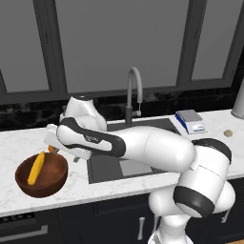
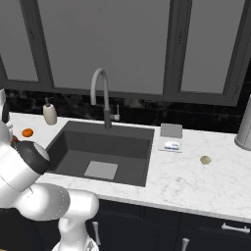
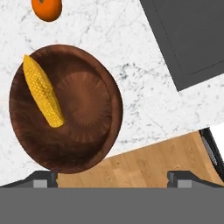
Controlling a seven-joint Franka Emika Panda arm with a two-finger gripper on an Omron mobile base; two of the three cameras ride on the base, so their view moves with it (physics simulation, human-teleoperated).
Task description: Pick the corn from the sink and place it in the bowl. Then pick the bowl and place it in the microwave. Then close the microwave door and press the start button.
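The yellow-orange corn (image 1: pixel 36 167) (image 3: pixel 43 96) lies slanted inside the reddish-brown bowl (image 1: pixel 52 183) (image 3: pixel 85 109), which stands on the white marble counter left of the dark sink (image 1: pixel 138 167) (image 2: pixel 98 147). My gripper (image 1: pixel 59 150) (image 3: pixel 112 178) hovers above the bowl's right side, open, with nothing between its fingers. In the hand view the fingertips (image 3: pixel 43 178) stand wide apart over the bowl's near rim and the counter's front edge. The microwave and its door are out of view.
A small round orange fruit (image 3: pixel 47 8) (image 2: pixel 27 132) sits on the counter just behind the bowl. The gooseneck faucet (image 1: pixel 134 90) (image 2: pixel 100 93) rises behind the sink. A soap dispenser (image 2: pixel 49 113), a small scale (image 1: pixel 190 121) (image 2: pixel 170 137) and a grey canister (image 2: pixel 243 130) stand farther off.
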